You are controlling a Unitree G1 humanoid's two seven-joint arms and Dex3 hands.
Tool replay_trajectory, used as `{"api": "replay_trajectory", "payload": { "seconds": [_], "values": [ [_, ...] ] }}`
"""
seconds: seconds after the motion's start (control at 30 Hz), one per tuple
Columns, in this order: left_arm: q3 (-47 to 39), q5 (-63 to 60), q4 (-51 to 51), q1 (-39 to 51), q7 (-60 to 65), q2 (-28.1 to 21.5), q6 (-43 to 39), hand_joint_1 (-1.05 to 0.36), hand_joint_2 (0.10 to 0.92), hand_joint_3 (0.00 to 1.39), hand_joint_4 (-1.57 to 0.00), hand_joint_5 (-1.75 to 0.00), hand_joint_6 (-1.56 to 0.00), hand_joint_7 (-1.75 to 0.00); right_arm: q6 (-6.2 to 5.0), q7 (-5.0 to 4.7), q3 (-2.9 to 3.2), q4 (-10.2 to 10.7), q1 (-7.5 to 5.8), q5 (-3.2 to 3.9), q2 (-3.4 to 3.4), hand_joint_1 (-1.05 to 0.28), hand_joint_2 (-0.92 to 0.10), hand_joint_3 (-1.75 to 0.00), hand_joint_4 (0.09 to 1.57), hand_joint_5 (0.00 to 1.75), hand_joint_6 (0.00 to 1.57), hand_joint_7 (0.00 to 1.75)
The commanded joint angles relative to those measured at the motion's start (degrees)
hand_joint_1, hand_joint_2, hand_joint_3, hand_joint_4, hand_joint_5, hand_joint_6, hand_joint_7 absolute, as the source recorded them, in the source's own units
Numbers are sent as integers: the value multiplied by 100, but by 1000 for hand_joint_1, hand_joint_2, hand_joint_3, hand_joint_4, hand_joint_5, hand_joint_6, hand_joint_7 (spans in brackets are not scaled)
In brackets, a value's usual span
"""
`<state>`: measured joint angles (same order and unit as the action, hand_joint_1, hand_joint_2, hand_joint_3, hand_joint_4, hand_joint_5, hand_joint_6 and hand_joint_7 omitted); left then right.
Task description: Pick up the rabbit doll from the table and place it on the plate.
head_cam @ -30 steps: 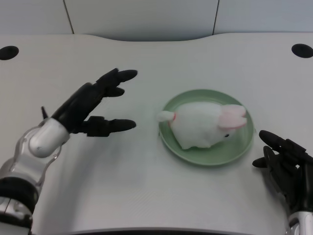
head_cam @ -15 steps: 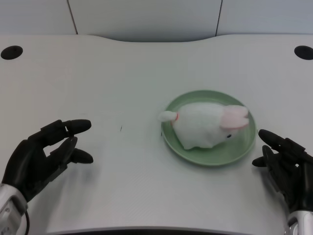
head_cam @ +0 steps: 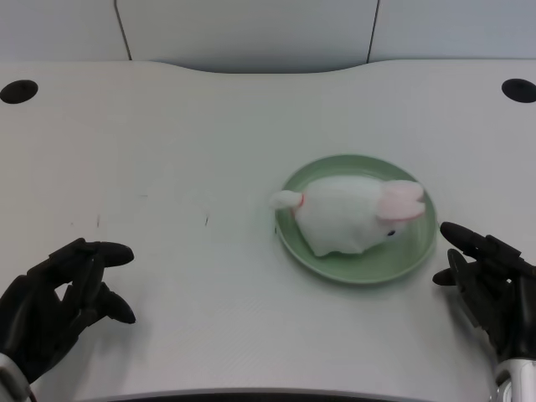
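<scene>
Left hand (head_cam: 54, 301) hovers low at the near edge, fingers nearly closed, holding nothing. The rabbit doll (head_cam: 347, 213) lies on the plate (head_cam: 335, 266), well apart.

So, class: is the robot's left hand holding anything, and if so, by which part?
Nothing. The left hand is empty, fingers nearly closed, at the table's near edge. The rabbit doll lies on the plate, untouched.

Rabbit doll (head_cam: 347, 213) on green plate (head_cam: 419, 251), left hand (head_cam: 54, 306) empty, well apart.
</scene>
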<state>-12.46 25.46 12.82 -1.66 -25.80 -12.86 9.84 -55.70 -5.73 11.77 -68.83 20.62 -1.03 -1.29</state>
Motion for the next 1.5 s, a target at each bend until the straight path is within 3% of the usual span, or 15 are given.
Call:
{"api": "replay_trajectory", "payload": {
  "seconds": [0.03, 0.17, 0.27, 0.3, 0.4, 0.57, 0.7, 0.73, 0.8, 0.87, 0.93, 1.03, 1.23, 1.37, 1.5],
  "values": [
    [-170, 163, 232, -45, -79, 163, -77, -657, 921, 606, -661, -1744, -470, -1519, 123, 278, -1, 33, 13, 89, 253, -348, -921, -300, 625, 1271, 955, 81],
    [-235, 269, 306, -78, -169, 294, -62, -659, 921, 581, -705, -1746, -459, -1644, 146, 292, 47, 25, 32, 125, 270, -365, -921, -320, 626, 1286, 948, 89],
    [-227, 203, 348, -87, -122, 361, -95, -668, 921, 577, -716, -1746, -469, -1661, 146, 134, 82, -1, 60, 128, 231, -373, -921, -297, 674, 1286, 954, 101],
    [-224, 187, 381, -99, -129, 373, -113, -667, 921, 577, -721, -1746, -474, -1662, 126, 137, 82, -18, 68, 125, 240, -362, -921, -311, 684, 1291, 943, 100],
    [-196, 137, 430, -95, -157, 377, -146, -655, 921, 579, -722, -1746, -506, -1628, 72, 325, 159, -115, 121, 253, 248, -357, -921, -317, 704, 1326, 938, 105],
    [-137, 0, 305, -1, 85, 488, -130, -645, 921, 599, -701, -1746, -486, -1625, 295, 643, 316, -184, 183, 522, 230, -347, -921, -303, 673, 1330, 933, 109],
    [-170, 2, 440, -67, 2, 493, -123, -651, 921, 582, -707, -1746, -467, -1649, 345, 613, 329, -261, 210, 476, 267, -352, -921, -288, 674, 1294, 926, 109],
    [-167, -25, 473, -73, 1, 491, -151, -648, 921, 579, -704, -1746, -464, -1650, 351, 639, 352, -269, 217, 502, 250, -352, -921, -286, 678, 1285, 926, 109],
    [-174, -68, 556, -74, -25, 491, -265, -655, 921, 568, -703, -1746, -455, -1654, 299, 636, 343, -278, 216, 469, 247, -355, -921, -297, 682, 1271, 924, 109],
    [-215, -21, 574, -78, 6, 517, -241, -657, 921, 566, -710, -1746, -455, -1655, 267, 574, 288, -277, 208, 377, 271, -361, -921, -306, 687, 1266, 922, 109],
    [-244, 29, 589, -84, -23, 525, -218, -656, 921, 560, -710, -1746, -441, -1655, 350, 337, 188, -231, 195, 215, 291, -385, -921, -312, 699, 1270, 921, 111],
    [-251, 28, 589, -97, -41, 505, -167, -658, 921, 560, -709, -1746, -436, -1659, 357, 259, 142, -201, 186, 148, 299, -387, -921, -311, 698, 1266, 917, 112],
    [-263, -19, 912, -237, -238, 437, -321, -666, 921, 559, -728, -1746, -465, -1655, 415, 269, 137, -197, 205, 232, 271, -388, -921, -287, 696, 1242, 923, 124],
    [-293, -6, 947, -266, -262, 454, -338, -671, 921, 540, -714, -1746, -488, -1631, 371, 246, 96, -234, 218, 173, 307, -376, -921, -292, 717, 1251, 925, 131],
    [-300, -24, 827, -251, -125, 453, -213, -653, 921, 591, -709, -1746, -443, -1657, 397, 383, 191, -285, 267, 323, 259, -358, -921, -291, 724, 1258, 932, 141]
  ]
}}
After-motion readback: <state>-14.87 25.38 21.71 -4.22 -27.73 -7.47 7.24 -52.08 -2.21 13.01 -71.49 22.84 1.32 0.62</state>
